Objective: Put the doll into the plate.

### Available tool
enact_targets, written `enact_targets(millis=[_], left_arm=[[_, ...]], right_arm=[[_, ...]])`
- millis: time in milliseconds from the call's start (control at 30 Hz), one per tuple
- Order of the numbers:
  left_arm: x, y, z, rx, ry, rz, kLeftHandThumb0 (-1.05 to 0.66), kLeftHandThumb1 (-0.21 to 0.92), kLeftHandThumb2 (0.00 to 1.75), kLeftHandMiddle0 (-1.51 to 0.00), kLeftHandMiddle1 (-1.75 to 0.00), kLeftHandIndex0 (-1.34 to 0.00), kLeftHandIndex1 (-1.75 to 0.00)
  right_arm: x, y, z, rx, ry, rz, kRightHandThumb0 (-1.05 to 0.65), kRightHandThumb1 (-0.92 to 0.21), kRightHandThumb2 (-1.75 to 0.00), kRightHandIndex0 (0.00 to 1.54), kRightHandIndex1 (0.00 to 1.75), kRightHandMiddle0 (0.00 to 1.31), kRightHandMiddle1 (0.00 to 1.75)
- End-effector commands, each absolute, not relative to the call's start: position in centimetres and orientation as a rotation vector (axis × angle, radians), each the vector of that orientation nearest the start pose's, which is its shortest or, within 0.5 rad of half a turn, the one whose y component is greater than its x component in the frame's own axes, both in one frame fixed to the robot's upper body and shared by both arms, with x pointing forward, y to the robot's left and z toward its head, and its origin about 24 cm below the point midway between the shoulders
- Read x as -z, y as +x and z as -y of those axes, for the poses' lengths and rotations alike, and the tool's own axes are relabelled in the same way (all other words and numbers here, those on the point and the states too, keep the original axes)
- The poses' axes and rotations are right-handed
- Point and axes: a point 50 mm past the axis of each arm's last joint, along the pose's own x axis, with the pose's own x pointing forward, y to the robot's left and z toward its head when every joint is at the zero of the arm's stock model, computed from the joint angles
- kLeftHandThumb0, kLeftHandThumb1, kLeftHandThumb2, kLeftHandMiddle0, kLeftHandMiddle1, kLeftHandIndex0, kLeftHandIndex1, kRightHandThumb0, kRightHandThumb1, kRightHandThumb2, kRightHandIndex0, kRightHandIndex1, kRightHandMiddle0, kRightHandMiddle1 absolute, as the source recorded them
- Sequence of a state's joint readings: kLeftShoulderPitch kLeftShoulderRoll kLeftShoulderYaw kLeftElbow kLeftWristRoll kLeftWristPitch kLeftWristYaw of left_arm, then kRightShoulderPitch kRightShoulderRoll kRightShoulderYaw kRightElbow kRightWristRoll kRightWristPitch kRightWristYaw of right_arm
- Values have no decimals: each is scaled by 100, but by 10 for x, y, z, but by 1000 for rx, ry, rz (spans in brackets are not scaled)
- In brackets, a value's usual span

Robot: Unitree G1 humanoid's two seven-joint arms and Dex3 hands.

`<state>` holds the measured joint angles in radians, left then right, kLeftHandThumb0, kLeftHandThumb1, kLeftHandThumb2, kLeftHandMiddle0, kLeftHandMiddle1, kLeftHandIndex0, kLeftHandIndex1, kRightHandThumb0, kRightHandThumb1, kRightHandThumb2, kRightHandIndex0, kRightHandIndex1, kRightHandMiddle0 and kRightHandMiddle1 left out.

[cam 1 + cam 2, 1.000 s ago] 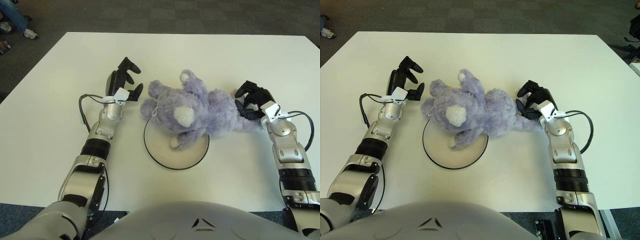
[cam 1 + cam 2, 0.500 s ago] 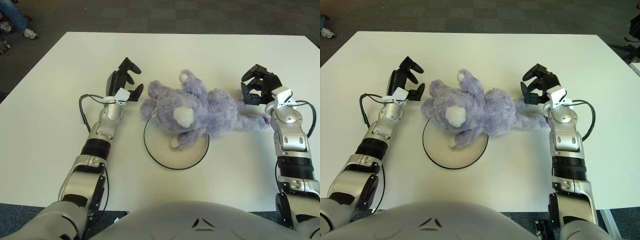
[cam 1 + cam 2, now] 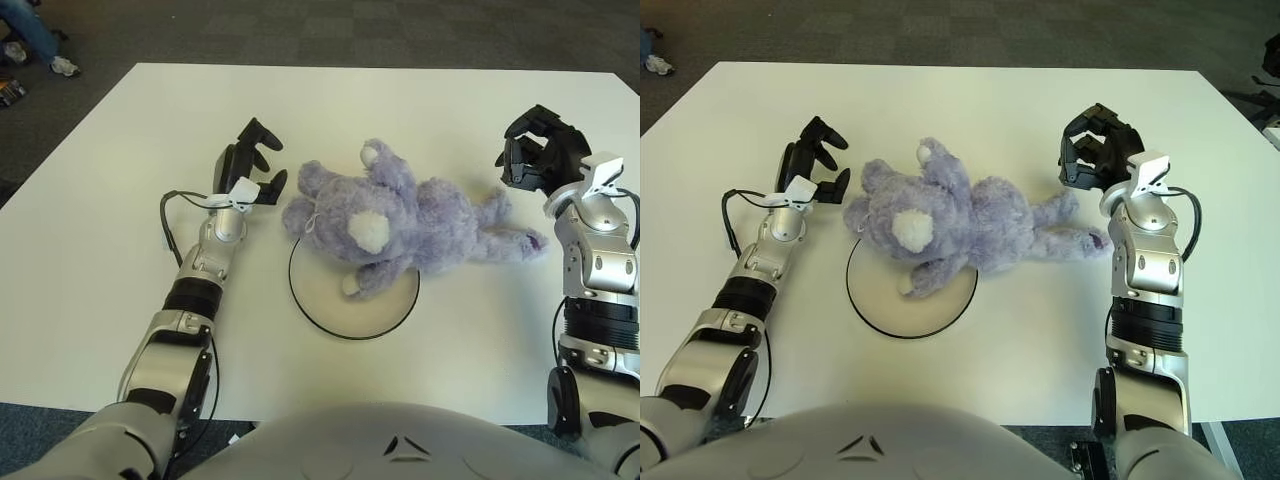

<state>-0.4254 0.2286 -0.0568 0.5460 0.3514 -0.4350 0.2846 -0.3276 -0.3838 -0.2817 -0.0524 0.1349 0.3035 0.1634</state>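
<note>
Plate (image 3: 330, 318): I see it nearest to me on the white table (image 3: 90, 250), a round pale dish with a dark rim, its upper half hidden under the doll.
Doll (image 3: 400, 215): purple plush bear lying across the plate's 12 o'clock edge. Head, with white muzzle, and one arm are over the plate; body and legs trail off toward 3 o'clock onto the bare table. So it is only partly in the plate.
Left hand (image 3: 248, 170): at about 10 o'clock from the plate, just beside the doll's ear. Fingers spread and loosely curved, holding nothing. I cannot tell whether the nearest fingertip touches the fur.
Right hand (image 3: 541, 158): at about 2 o'clock from the plate, up beyond the doll's feet and apart from them. Fingers bent in a loose claw with a gap between them, nothing in their grasp.
Floor (image 3: 330, 30): dark carpet past the table's far edge, at 12 o'clock.
Shoe (image 3: 62, 67): a person's foot at far 10 o'clock, off the table.
</note>
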Motion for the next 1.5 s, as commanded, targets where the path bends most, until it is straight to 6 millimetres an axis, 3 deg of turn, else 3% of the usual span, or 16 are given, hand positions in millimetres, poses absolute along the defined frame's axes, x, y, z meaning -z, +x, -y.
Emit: enact_targets(millis=[0,233,300,533,667,733,1067,1467], left_arm=[[-84,326,-164,-64,497,388,-1,20,145,-74,-175,-46,-170],[-80,327,-163,-89,368,354,-1,20,144,-74,-175,-49,-165],[-79,327,-164,-93,323,339,-1,21,143,-64,-175,-53,-171],[-74,329,-167,-97,111,282,-1,22,143,-57,-175,-55,-174],[-67,330,-171,-92,-4,234,-1,23,142,-57,-175,-55,-175],[-64,331,-173,-96,-39,214,-1,23,142,-56,-175,-55,-175],[-53,333,-182,-112,-92,156,-1,28,136,-52,-175,-51,-175],[-49,332,-184,-146,-176,143,-1,30,134,-51,-175,-50,-175]], right_arm=[[-159,302,255,82,-147,143,-1,-29,-135,52,175,51,174],[-148,308,247,96,-109,109,-1,-28,-137,53,175,52,174],[-144,310,245,101,-107,98,-1,-28,-137,53,175,52,174],[-128,316,241,121,-94,50,-1,-26,-139,54,175,53,174],[-96,330,251,124,-62,-8,-1,-25,-139,55,175,54,174],[-90,332,254,110,-44,-9,-1,-25,-140,55,175,54,174],[-77,335,262,53,13,42,-1,-23,-142,56,175,55,174],[-69,335,261,55,58,64,-1,-13,-153,64,175,63,174]])
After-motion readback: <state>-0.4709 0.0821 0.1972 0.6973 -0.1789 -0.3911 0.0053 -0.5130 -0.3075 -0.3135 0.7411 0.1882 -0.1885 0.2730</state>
